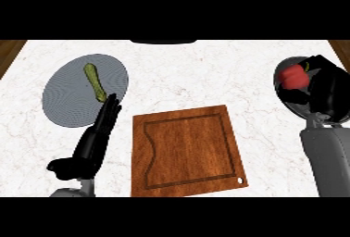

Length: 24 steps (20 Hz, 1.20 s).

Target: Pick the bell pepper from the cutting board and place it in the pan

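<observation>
Glossy red bell pepper (295, 76), apparently in right hand (327, 90), over round pan (282, 74)

Red bell pepper (295, 76) over pan (282, 88)

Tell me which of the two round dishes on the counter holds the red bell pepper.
The pan at the right edge, under the right hand, holds the red bell pepper. The grey plate at left holds a green vegetable.

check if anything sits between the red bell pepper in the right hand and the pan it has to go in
Nothing visible does. The black right hand is curled round the red bell pepper directly over the round dark metal pan at the counter's right edge. The brown wooden cutting board lies apart, to the pan's left.
</observation>
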Tool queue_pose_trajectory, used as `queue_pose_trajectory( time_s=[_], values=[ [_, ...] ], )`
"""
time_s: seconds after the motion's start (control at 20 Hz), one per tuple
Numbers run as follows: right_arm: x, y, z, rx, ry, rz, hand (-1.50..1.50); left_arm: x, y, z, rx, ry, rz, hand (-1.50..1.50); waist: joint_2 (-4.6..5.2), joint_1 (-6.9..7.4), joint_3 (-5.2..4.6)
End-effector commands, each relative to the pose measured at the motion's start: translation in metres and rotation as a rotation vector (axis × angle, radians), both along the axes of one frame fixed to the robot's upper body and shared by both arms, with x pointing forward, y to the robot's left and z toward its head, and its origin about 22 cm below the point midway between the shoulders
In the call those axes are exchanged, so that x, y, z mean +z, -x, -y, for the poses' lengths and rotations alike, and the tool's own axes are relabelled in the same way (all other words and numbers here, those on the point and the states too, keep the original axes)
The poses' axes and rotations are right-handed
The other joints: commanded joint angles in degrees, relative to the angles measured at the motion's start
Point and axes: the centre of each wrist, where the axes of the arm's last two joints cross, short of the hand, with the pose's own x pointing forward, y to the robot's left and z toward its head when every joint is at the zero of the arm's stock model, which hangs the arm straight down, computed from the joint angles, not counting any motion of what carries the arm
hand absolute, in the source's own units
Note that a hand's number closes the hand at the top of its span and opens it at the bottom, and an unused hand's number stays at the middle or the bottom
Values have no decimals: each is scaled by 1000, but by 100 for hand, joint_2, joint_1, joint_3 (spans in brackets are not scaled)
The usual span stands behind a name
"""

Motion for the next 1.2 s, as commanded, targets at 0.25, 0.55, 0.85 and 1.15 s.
queue_pose_trajectory(
  time_s=[0.25, 0.55, 0.85, 1.15],
  values=[
    [-10, -33, 91, -152, 14, 181, 150, 0, -11, 10, -10, 7, -3, 0, 39, 77, 6],
    [-9, -42, 138, -144, 14, 190, 150, -5, -13, 1, -5, -9, 0, 0, 57, 121, 9],
    [-38, -33, 156, -151, -115, -240, -150, 4, -11, 16, -47, 4, 27, 0, 125, 317, 11],
    [-45, -36, 155, 35, -291, -298, -150, 7, -6, 18, -60, 11, 28, 0, 125, 336, 30]
  ],
)
